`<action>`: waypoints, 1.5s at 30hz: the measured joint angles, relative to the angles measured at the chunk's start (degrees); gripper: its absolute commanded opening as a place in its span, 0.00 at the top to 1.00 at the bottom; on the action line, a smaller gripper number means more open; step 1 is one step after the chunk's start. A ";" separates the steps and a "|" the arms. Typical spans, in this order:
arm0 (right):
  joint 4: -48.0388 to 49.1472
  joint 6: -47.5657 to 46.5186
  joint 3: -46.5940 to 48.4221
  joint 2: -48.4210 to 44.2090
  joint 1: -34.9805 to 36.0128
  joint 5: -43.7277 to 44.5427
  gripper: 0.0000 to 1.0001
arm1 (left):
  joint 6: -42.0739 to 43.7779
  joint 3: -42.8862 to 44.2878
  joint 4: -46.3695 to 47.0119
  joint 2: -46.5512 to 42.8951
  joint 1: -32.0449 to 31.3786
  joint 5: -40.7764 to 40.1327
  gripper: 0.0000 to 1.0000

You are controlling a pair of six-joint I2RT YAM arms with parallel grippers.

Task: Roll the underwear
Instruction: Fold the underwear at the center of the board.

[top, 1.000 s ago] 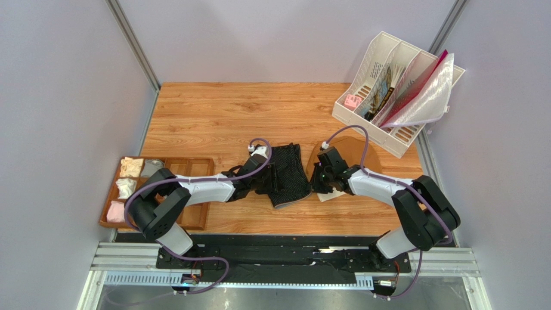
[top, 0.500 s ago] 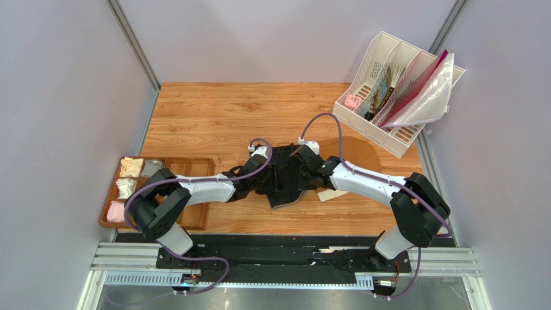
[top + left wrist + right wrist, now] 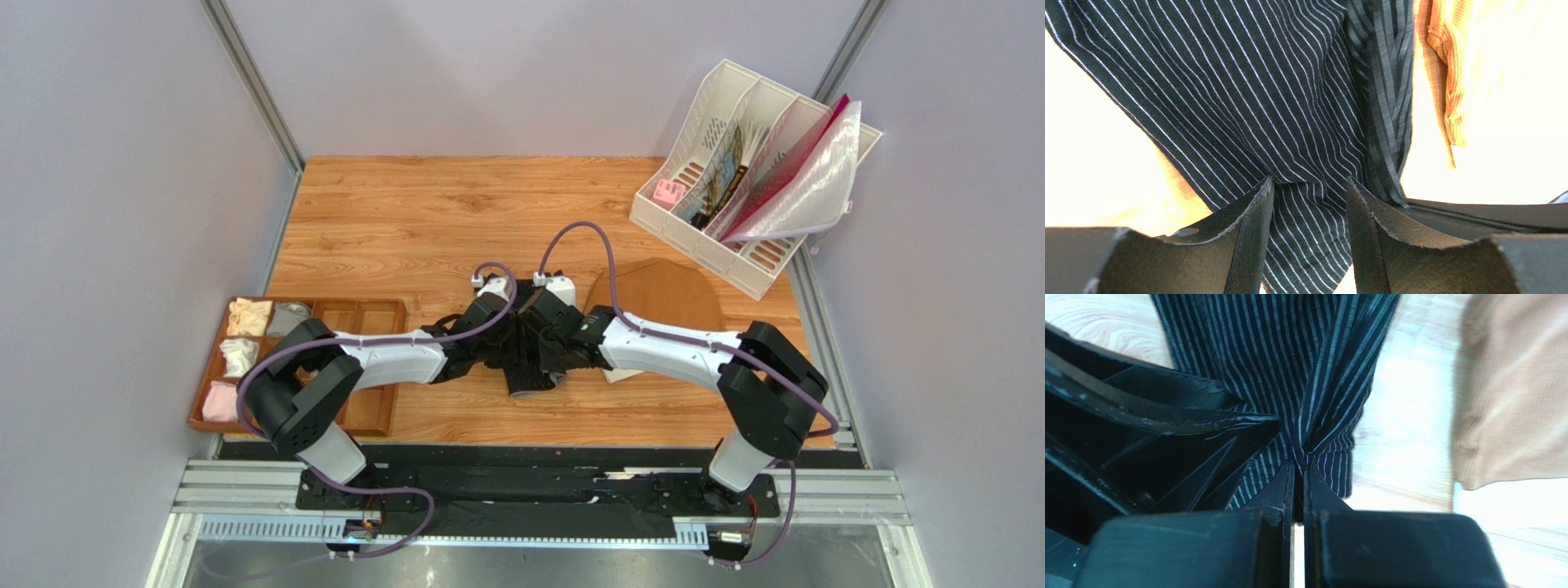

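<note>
The underwear [image 3: 531,381] is black with fine pale stripes and lies bunched at the table's middle, mostly hidden under both wrists in the top view. My left gripper [image 3: 1309,184] is open, its fingertips [image 3: 1260,193] down on the striped underwear [image 3: 1260,92], which spreads between and beyond them. My right gripper [image 3: 1299,462] is shut on a pinched fold of the underwear [image 3: 1290,355], the stripes converging into its tips. The two grippers sit close together, my left gripper [image 3: 505,341] just left of my right gripper [image 3: 546,353].
Plain brown briefs [image 3: 662,294] lie just right of the underwear, also seen as brown briefs [image 3: 1511,398]. A wooden tray [image 3: 368,316] with rolled cloths [image 3: 249,316] sits at the left edge. A white file rack [image 3: 736,172] stands at the back right.
My right gripper has travelled left from the underwear's right edge, dragging the fabric over toward my left gripper. The underwear now looks narrower. The left arm has stayed put.
</note>
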 measured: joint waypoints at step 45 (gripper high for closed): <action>6.93 5.49 -3.41 2.71 0.24 -1.42 1.00 | -12.66 -19.78 3.43 -19.69 -0.37 1.03 0.50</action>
